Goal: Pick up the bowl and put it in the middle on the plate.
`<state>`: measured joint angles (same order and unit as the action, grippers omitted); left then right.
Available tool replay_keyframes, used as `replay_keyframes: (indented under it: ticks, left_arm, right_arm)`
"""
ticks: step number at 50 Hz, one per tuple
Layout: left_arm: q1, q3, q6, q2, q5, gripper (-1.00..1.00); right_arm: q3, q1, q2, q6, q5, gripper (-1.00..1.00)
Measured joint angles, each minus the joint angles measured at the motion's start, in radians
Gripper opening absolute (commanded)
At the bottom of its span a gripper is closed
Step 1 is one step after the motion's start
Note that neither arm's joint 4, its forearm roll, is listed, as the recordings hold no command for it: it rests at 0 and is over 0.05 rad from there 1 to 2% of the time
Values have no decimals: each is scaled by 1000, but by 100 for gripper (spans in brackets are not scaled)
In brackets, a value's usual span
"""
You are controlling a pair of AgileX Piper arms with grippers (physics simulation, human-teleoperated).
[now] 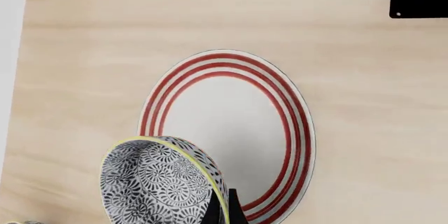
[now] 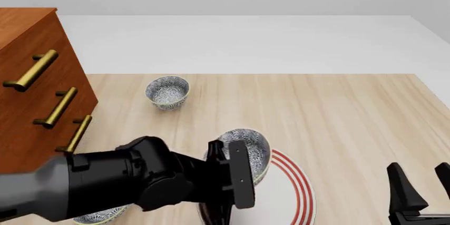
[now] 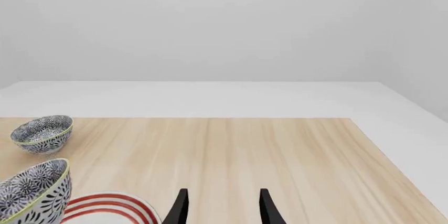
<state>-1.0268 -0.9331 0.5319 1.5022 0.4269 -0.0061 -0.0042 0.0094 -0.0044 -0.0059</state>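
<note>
i am holding the bowl (image 2: 246,154) in my left gripper (image 1: 222,209), its fingers pinching the rim wall, one inside and one outside. the bowl is hanging tilted, its mouth turned sideways rather than up, so its axis is lying far from vertical. in the left wrist view the plate (image 1: 231,129) is lying straight ahead along my fingers, and the bowl is overlapping only the plate's near red-ringed edge; the white middle is lying further on. so, as i judge it, the coming move is turning on carrying the bowl forward toward that centre and levelling it before letting go. my right gripper (image 3: 222,205) is idling with fingers spread, holding nothing, off to the plate's right side. a second bowl (image 2: 167,91) is sitting well apart at the table's far side.
</note>
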Motion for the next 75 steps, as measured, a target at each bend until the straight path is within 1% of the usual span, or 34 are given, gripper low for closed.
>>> replay_keyframes:
  ticks: [21,37,48,59,74,75]
  left_arm:
    - [-76,-22,-44,90,-11,-100]
    - [-101,-44,-70,158,0,-100]
    - [-140,-78,-136,206,36,-100]
    - [-164,-94,-173,248,47,-100]
    - [-172,-93,-179,265,39,-100]
    - [-171,-93,-178,264,38,100]
  right_arm:
    - [0,0,0,0,0,100]
    - [0,0,0,0,0,100]
    - [0,0,0,0,0,100]
    - [0,0,0,0,0,100]
    - [0,0,0,0,0,100]
    - [0,0,0,0,0,100]
